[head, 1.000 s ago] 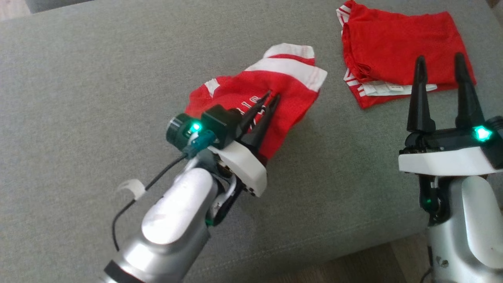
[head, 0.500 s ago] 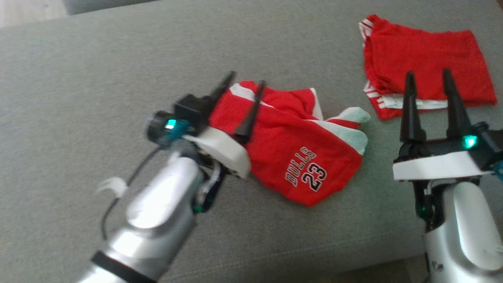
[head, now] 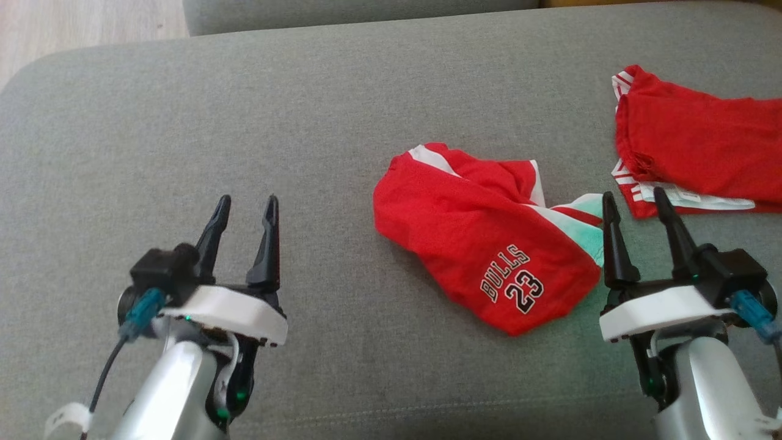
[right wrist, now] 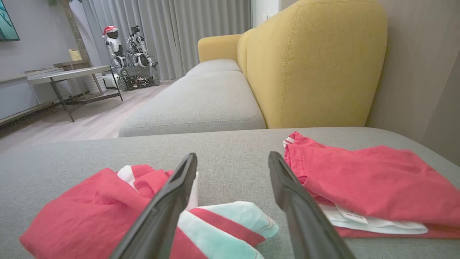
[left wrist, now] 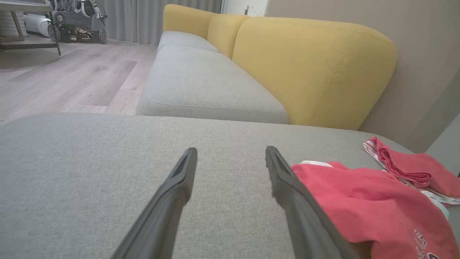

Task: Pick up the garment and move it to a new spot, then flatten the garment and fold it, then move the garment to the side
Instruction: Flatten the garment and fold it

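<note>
The red BULLS 23 garment (head: 482, 244) is recorded lying crumpled and unfolded on the grey sofa cushion (head: 244, 110), right of centre in the head view. The print faces up near its lower edge. White and pale mint trim is bunched along its right side. It is gripped by neither claw. The right claw (head: 633, 194) is held just beside the garment's right edge, its two dark fingers spread apart with nothing between them. In the right wrist view one finger is seen over the mint-and-white trim, but whether it touches cannot be determined. The left claw (head: 248, 201) is positioned well apart from the garment, to its left over bare cushion, with its fingers likewise spread and empty. In the left wrist view the garment is seen beyond that claw's right-hand finger. A second red garment (head: 690, 140), folded flat, is noted toward the upper right of the cushion, near the first but apart from it. White striped trim and a white label are exposed at its near edge. Beyond the cushion, a mustard-yellow backrest (left wrist: 305, 64), a further grey seat cushion (left wrist: 201, 86), a pale wood floor (left wrist: 72, 79) and grey curtains (right wrist: 161, 32) are observed.
</note>
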